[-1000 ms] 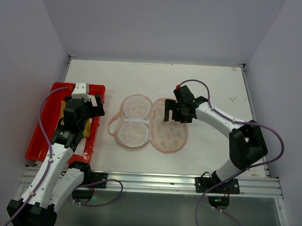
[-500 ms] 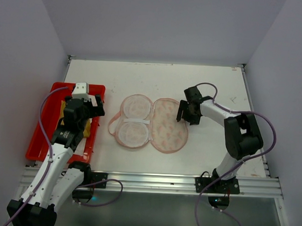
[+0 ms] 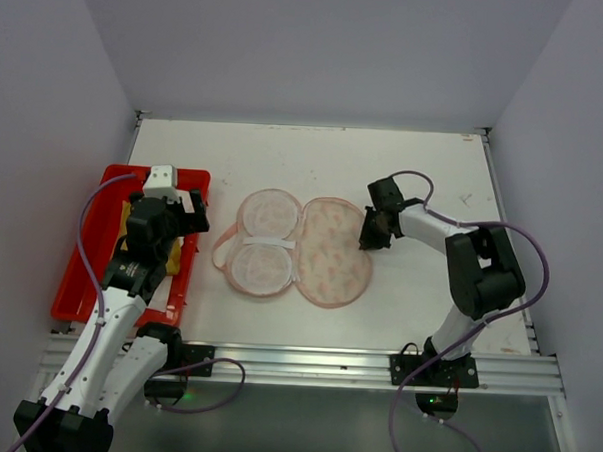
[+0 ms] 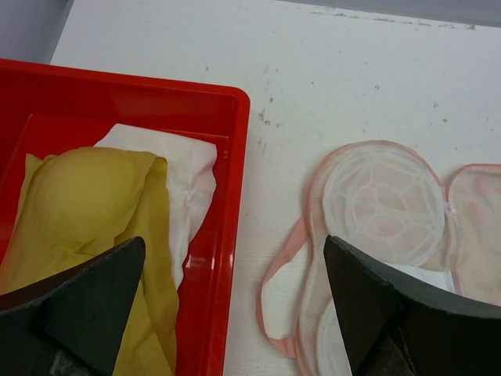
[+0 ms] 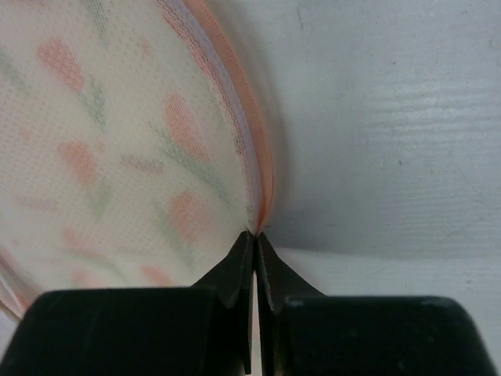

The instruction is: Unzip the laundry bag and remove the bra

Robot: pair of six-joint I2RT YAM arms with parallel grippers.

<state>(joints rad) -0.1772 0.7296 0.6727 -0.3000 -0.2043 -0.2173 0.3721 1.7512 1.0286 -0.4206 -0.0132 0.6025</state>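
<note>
The laundry bag lies unzipped and spread flat on the white table, its printed half on the right and its white-mesh half on the left. My right gripper is low at the printed half's right rim. Its tips are shut, pinching the pink zipper edge. The mustard-yellow bra lies in the red tray beside a white cloth. My left gripper hangs open above the tray's right rim with nothing between its fingers. The bag's pink loop lies below it.
The red tray stands at the table's left edge, against the left wall. Walls close off the back and both sides. A metal rail runs along the near edge in front of the arm bases.
My right gripper has moved off the printed half to its right rim, come down low and shut on the edge. The left arm has not moved.
</note>
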